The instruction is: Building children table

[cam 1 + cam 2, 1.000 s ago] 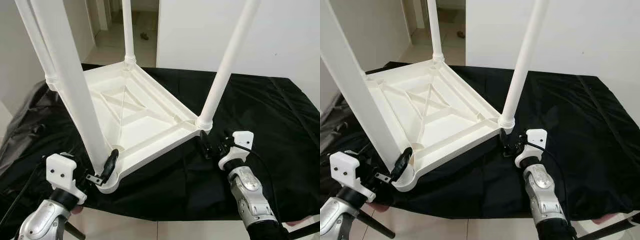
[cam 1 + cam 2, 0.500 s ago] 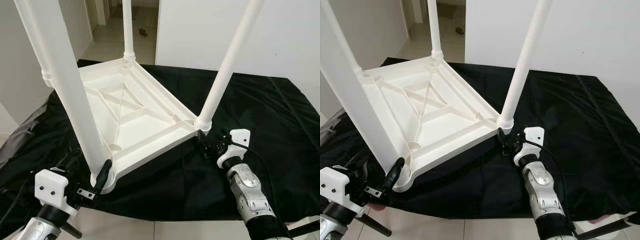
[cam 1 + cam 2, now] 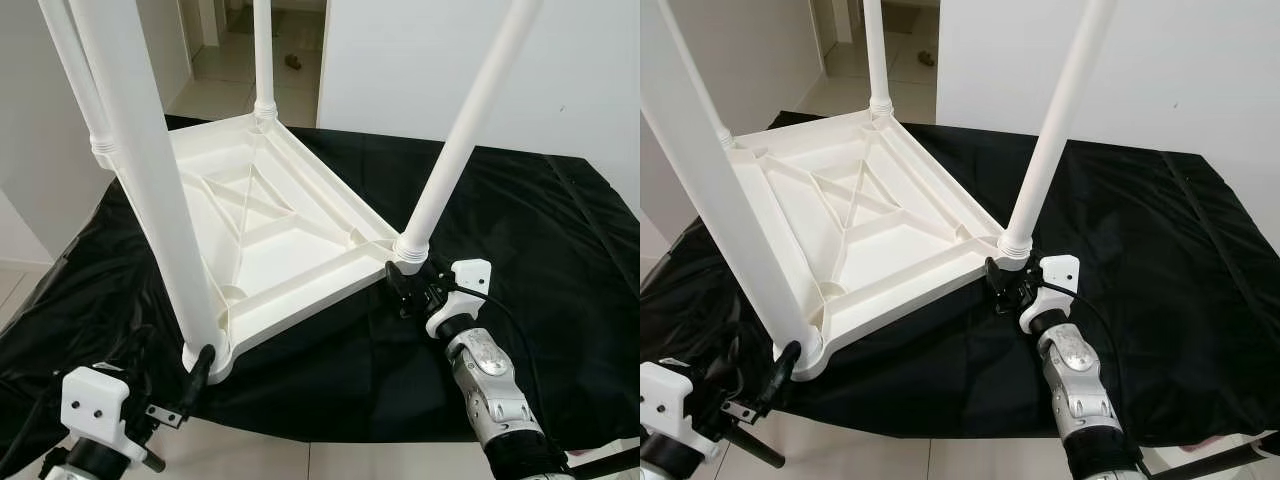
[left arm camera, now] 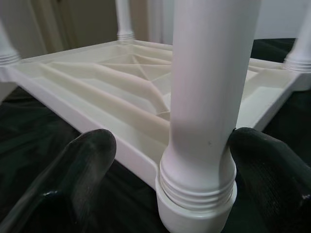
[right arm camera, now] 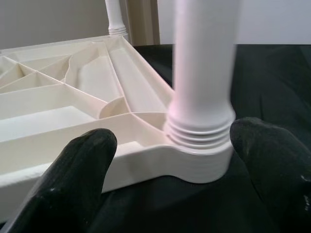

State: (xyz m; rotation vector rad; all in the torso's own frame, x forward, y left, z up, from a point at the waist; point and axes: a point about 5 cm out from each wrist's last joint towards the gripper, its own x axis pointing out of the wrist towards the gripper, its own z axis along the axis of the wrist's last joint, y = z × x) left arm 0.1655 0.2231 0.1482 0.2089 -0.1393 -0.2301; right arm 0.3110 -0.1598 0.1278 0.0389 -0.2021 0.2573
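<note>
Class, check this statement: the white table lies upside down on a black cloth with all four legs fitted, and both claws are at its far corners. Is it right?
Not quite. The table does lie upside down on the black cloth with four legs fitted, but the left claw and right claw are at its near corners, as the left eye view shows.

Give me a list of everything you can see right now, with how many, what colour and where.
children's table: one, white, lying upside down on the cloth, underside ribs facing up.
table legs: four, white, screwed into the corners, pointing up.
cloth: one, black, spread under the table.
floor: pale tiles, seen through the doorway behind.
left gripper: black fingers open either side of the near left leg's base.
right gripper: black fingers open, facing the near right leg's base.
</note>
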